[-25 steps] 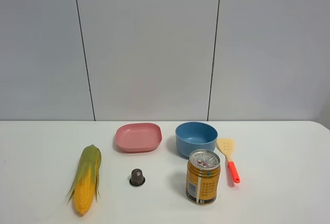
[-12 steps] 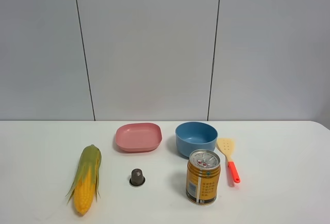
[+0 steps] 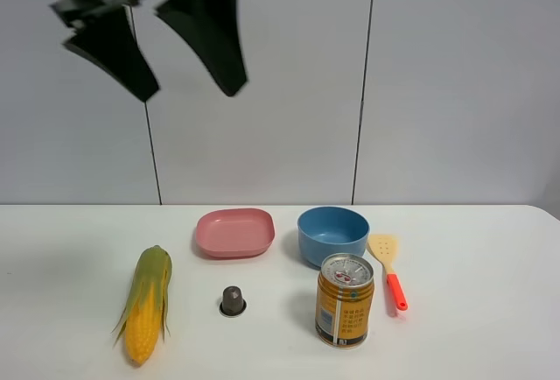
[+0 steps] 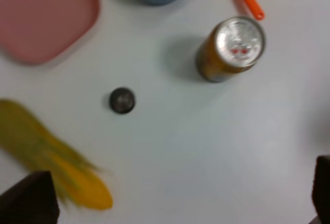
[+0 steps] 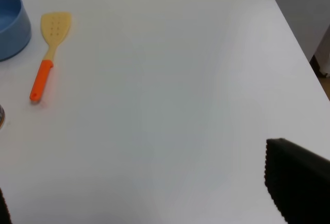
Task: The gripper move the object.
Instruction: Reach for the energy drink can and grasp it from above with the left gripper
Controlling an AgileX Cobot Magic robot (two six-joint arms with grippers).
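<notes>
The golden-yellow can with a silver pull-tab top stands upright on the white table, just in front of the blue bowl. In the left wrist view the can shows from above. My left gripper hangs open and empty high above the table's left half, far above the can; its fingertips frame the left wrist view's lower corners. My right gripper is open and empty over bare table right of the spatula; it is out of the exterior view.
A corn cob lies at the front left. A small dark capsule sits between the corn and the can. A pink plate and a blue bowl stand behind. An orange-handled spatula lies right of the can.
My left gripper has come into the exterior view at the top left, open; it was not in view before. The can and the other things have not moved.
</notes>
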